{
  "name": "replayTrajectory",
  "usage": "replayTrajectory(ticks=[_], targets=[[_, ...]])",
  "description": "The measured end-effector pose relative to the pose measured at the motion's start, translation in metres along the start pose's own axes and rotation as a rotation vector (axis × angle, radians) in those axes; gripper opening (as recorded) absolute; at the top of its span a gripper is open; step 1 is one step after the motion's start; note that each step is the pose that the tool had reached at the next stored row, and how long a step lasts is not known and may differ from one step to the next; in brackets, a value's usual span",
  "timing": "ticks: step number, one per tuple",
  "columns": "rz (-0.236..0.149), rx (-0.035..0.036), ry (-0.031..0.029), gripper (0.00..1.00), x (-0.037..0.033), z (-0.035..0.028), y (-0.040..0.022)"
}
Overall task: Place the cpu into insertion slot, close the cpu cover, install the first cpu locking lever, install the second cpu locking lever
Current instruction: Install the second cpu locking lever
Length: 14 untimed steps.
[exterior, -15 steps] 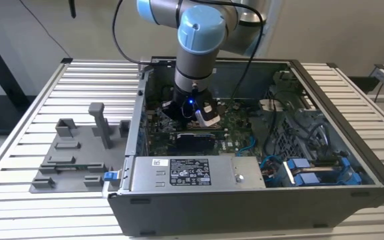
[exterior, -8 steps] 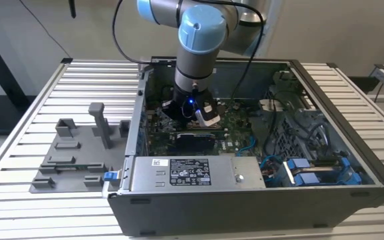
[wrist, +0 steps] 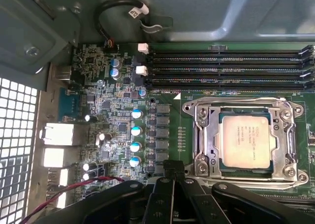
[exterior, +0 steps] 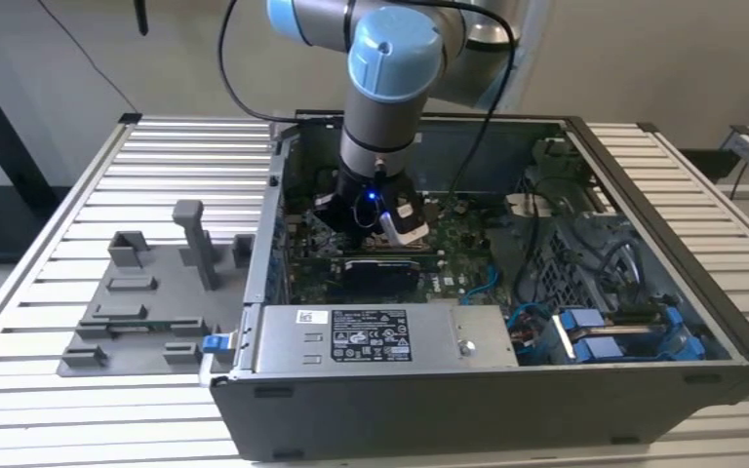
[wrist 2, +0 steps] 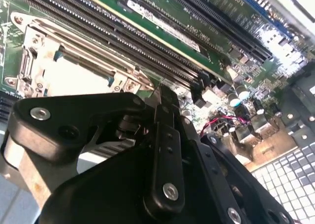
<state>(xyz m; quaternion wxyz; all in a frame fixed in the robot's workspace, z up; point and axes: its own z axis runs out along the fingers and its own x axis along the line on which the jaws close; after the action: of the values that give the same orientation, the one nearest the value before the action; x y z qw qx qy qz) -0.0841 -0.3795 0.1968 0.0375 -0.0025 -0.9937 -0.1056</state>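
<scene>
The arm reaches down into the open computer case [exterior: 635, 390], which sits on a slatted counter [exterior: 75, 409], and the claw [exterior: 377, 219] hangs low over the green motherboard [wrist: 118, 115], near the middle of the case in the exterior view. The black fingers [wrist 2: 165, 135] look pressed together and hold nothing, their tips just beside the edge of the insertion slot [wrist: 206, 157]. The cpu [wrist: 245, 141] lies flat in that slot, its silvery-tan top facing up. The cpu cover [wrist: 290, 135] lies down around the chip as a silvery frame, so the chip shows through its window. Long dark memory slots [wrist: 226, 69] run next to the socket. In the exterior view, a grey fixture plate [exterior: 140, 312] with upright blocks sits on the counter at nine o'clock from the case.
</scene>
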Motion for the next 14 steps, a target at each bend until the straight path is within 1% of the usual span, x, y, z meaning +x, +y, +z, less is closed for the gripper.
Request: replayTrajectory(ticks=[5, 10, 14], targets=[[0.0, 0.0, 0.0, 0.11, -0.0001, 0.0004, 0.0], [0.001, 0.0003, 0.0019, 0.11, -0.0001, -0.0019, 0.0006], [0.001, 0.0111, -0.0008, 0.11, 0.0, -0.0022, 0.0006]])
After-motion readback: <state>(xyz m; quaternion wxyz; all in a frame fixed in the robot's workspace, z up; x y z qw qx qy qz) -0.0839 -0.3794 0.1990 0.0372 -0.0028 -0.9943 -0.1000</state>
